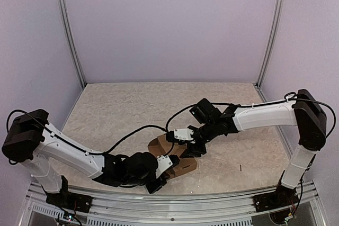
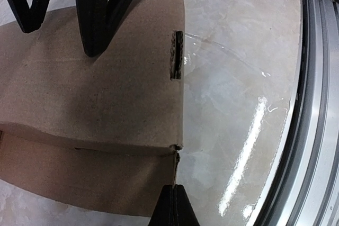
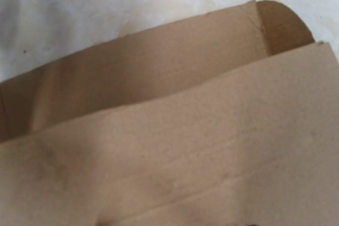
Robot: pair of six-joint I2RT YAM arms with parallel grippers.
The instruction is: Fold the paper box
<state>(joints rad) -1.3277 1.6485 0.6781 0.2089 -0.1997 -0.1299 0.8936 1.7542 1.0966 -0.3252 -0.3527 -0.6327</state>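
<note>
The paper box (image 1: 183,164) is brown cardboard, partly folded, lying near the front middle of the table. In the left wrist view the paper box (image 2: 95,104) shows a flat top panel with a slot and a side wall below it. My left gripper (image 2: 173,207) is shut, its fingertips pinched on the near corner edge of that side wall; in the top view this left gripper (image 1: 165,175) sits at the box's front. My right gripper (image 2: 61,41) is open, both black fingertips resting on the top panel, nothing between them. The right wrist view holds the cardboard (image 3: 185,157) and some of the marbled table.
A metal rail (image 2: 318,104) runs along the table's near edge, close to the box. A small dark speck (image 1: 240,168) lies on the marbled table (image 1: 122,109) to the right. Lilac walls close in the back and both sides.
</note>
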